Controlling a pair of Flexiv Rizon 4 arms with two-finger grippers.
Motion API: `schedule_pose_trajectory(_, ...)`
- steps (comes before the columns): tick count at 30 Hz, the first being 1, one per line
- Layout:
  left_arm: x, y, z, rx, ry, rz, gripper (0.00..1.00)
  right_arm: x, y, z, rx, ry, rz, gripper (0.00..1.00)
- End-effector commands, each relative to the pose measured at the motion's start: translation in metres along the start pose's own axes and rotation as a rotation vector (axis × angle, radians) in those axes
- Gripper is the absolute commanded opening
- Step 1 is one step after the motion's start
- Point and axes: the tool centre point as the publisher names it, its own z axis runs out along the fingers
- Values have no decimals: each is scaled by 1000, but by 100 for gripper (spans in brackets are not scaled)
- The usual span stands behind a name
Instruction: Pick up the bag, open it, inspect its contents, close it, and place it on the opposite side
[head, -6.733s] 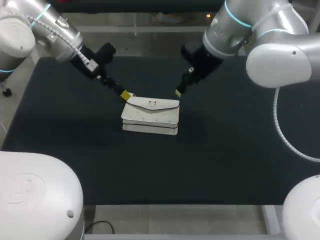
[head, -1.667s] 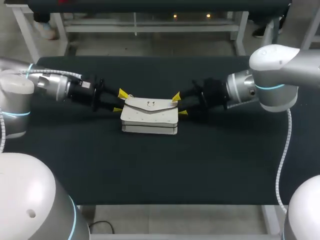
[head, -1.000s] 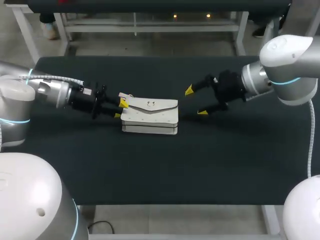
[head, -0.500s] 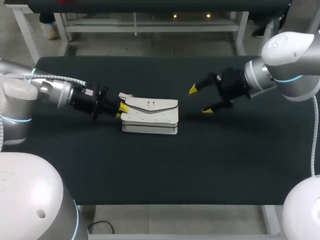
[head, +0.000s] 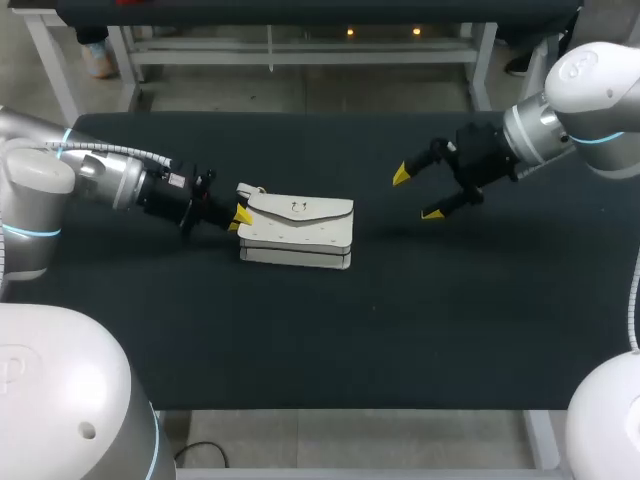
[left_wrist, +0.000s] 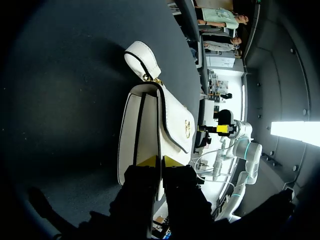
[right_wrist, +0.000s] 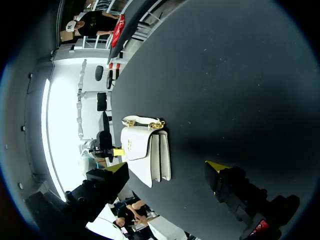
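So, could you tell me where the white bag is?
In the head view the white bag lies on the table left of centre, its left end pinched by the left gripper; the right gripper stands apart.

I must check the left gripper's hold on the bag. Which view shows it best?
The left wrist view: the left gripper pinches the bag between its yellow tips, close up. The head view shows this small, from above; the right wrist view, tiny and distant.

Bag (head: 297, 232): white, flap closed — gold clasp
Pose: lying flat
Place: near end between the left gripper (head: 240, 214)'s fingers, touching both
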Motion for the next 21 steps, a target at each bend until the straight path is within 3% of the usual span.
schedule_pose_trajectory(1,1,0,-1,0,-3,-2,0,-1,4,0,19,4,0,100)
schedule_pose_trajectory(9,1,0,-1,0,-3,-2,0,-1,4,0,19,4,0,100)
schedule_pose_trajectory(10,1,0,-1,0,-3,-2,0,-2,5,-2,-19,-48,-26,100)
schedule_pose_trajectory(17,-9,-20,-47,20,-51,85,0,-23,26,-45,-127,-230,-96,100)
schedule_pose_trajectory(21,-21,-34,-69,25,-86,107,0,-34,38,-66,-139,-291,-114,100)
